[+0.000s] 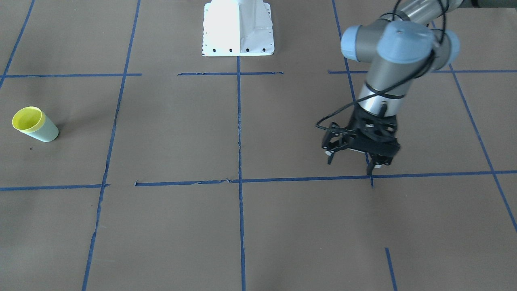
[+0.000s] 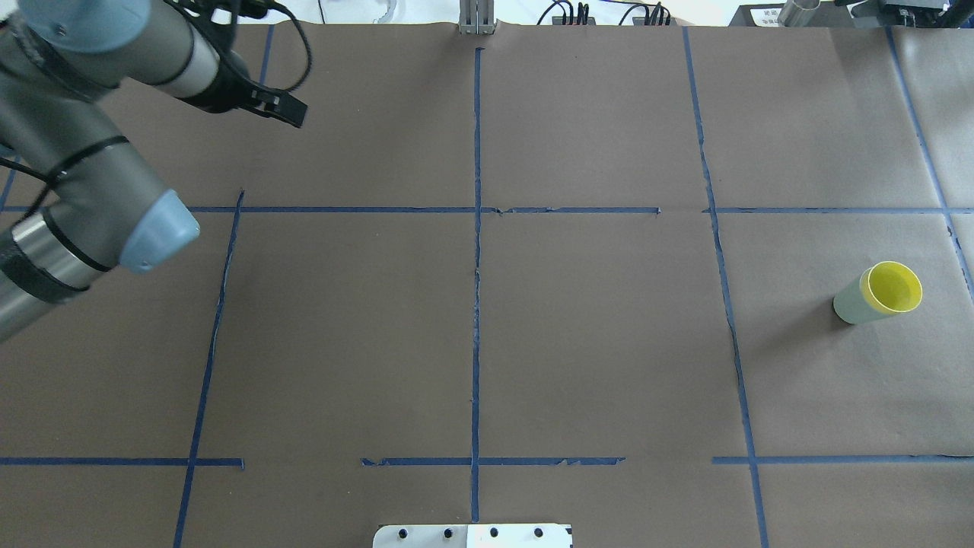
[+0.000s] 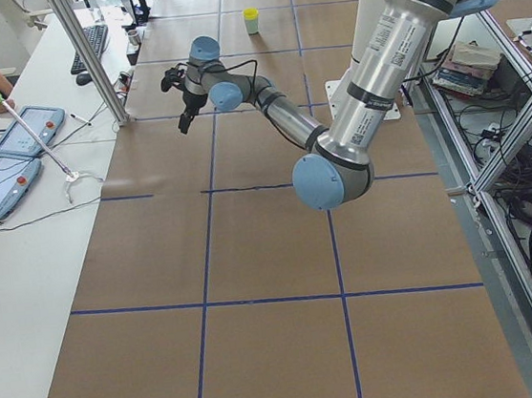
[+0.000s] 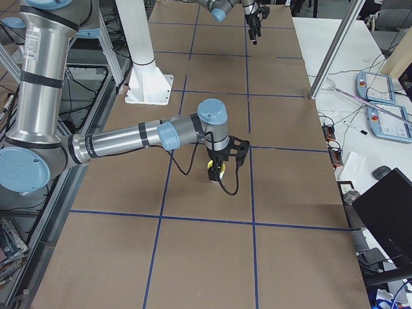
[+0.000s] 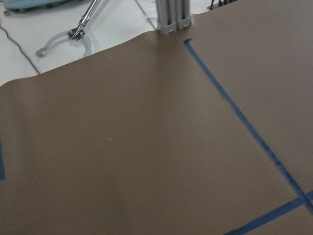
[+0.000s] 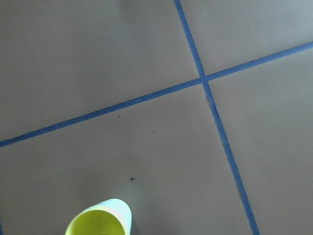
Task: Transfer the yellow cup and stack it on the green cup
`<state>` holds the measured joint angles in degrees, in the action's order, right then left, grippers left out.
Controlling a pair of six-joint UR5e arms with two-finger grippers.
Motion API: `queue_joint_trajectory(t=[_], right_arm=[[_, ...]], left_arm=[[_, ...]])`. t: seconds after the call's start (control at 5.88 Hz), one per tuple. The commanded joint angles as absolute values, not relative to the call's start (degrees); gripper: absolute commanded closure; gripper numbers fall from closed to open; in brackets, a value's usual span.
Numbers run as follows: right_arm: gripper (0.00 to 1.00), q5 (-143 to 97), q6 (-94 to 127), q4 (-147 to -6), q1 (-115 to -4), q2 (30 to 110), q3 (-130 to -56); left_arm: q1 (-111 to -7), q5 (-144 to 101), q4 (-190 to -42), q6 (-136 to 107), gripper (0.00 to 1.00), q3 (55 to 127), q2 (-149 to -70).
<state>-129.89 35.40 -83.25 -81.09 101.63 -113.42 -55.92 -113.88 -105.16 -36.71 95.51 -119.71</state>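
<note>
The yellow cup (image 2: 892,288) sits nested inside the green cup (image 2: 851,302), which stands upright near the table's right end. The stack also shows in the front view, yellow cup (image 1: 26,119) in green cup (image 1: 45,130), and far off in the left view (image 3: 251,16). The right wrist view looks down on the yellow cup's rim (image 6: 98,224). My left gripper (image 1: 350,157) is open and empty above the far left part of the table. My right gripper (image 4: 219,166) shows only in the right view, at the yellow cup (image 4: 213,168); it is open.
The white robot base (image 1: 238,28) stands at the table's near middle edge. Blue tape lines (image 2: 476,228) divide the brown paper table cover. An operator's table with teach pendants (image 3: 18,131) runs along the far side, with a metal post (image 2: 476,15) at its edge.
</note>
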Motion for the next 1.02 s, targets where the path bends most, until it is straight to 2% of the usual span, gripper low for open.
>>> queue_joint_trajectory(t=[0.0, 0.34, 0.85], right_arm=[[0.00, -131.48, 23.08, -83.58, -84.63, 101.60, -109.35], [0.00, -135.86, 9.64, -86.28, -87.44, 101.69, -106.01], [0.00, -135.88, 8.52, -87.45, -87.45, 101.34, -105.91]], left_arm=[[-65.70, -119.27, -95.79, -19.72, 0.01, 95.62, -115.59], [-75.01, -124.67, -82.15, -4.63, 0.01, 95.63, -112.70], [-86.62, -135.70, -78.49, 6.41, 0.00, 95.28, -95.15]])
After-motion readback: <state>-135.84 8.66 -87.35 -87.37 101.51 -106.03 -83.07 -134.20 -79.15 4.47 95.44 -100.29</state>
